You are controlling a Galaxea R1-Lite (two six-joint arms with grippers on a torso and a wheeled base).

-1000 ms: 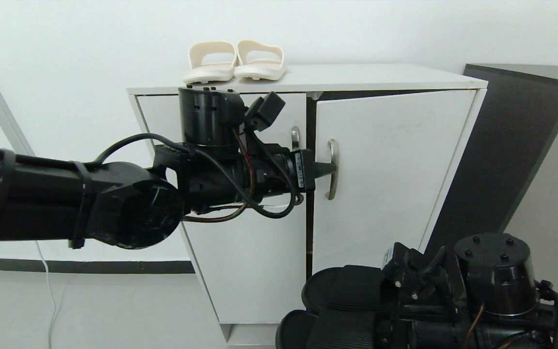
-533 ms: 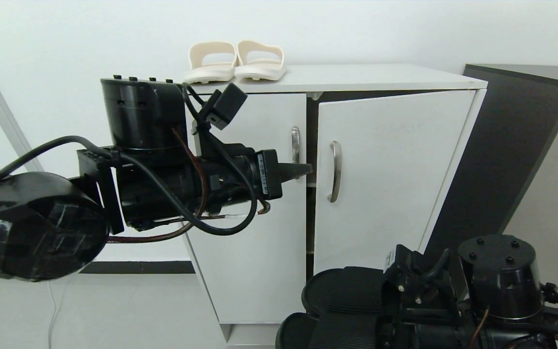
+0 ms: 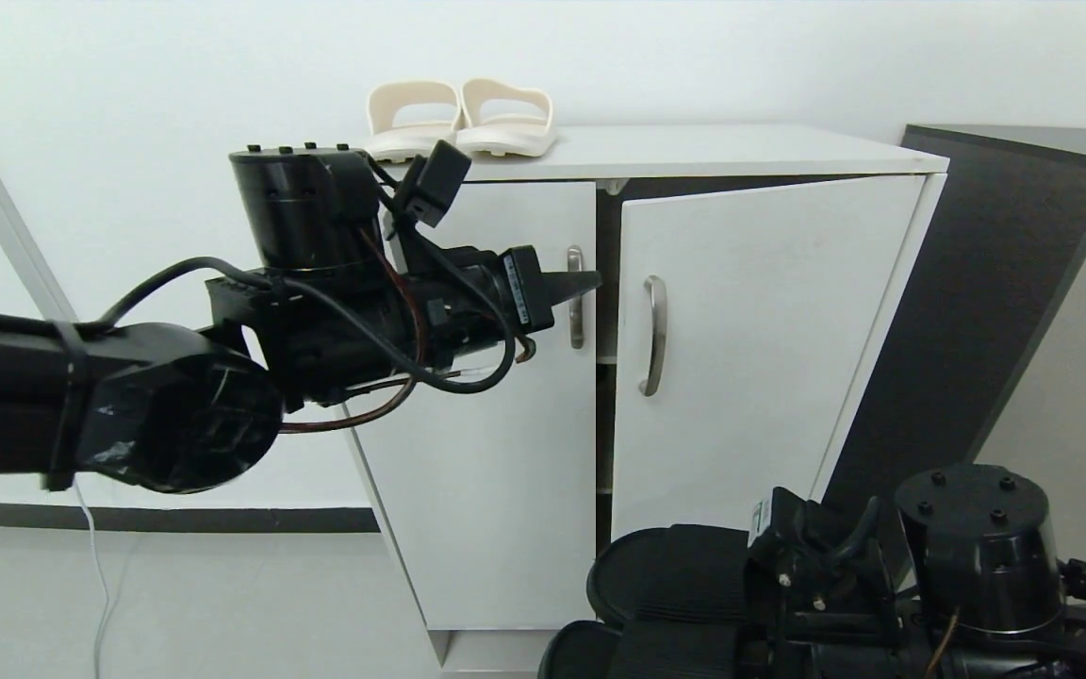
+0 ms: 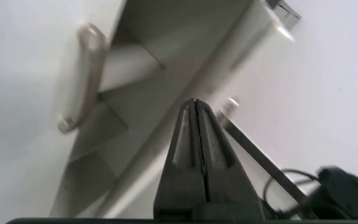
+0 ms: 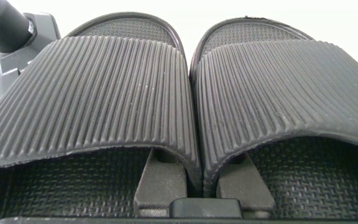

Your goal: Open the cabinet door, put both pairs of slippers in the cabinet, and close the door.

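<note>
The white cabinet (image 3: pixel 694 151) has its right door (image 3: pixel 750 358) slightly ajar, leaving a dark gap beside the left door (image 3: pixel 477 490). A cream pair of slippers (image 3: pixel 458 118) sits on the cabinet top. My left gripper (image 3: pixel 590 281) is shut and empty, its tip just in front of the left door's handle (image 3: pixel 576 297); the right door's handle (image 3: pixel 654 335) stands free. In the left wrist view the shut fingers (image 4: pixel 188 134) point at the gap. Low in front of the cabinet, my right gripper (image 5: pixel 201 183) is clamped on the black slippers (image 5: pixel 185 93) (image 3: pixel 666 585), a finger under each strap.
A dark grey cabinet (image 3: pixel 1024 283) stands right beside the white one. A white wall is behind and to the left, with a dark baseboard (image 3: pixel 175 519) and a thin white cable (image 3: pixel 100 585) hanging down it.
My left gripper has let go of the right door's handle, drawn back to the left, then risen to the left door's handle. The right door stays ajar. The black slippers barely moved.
</note>
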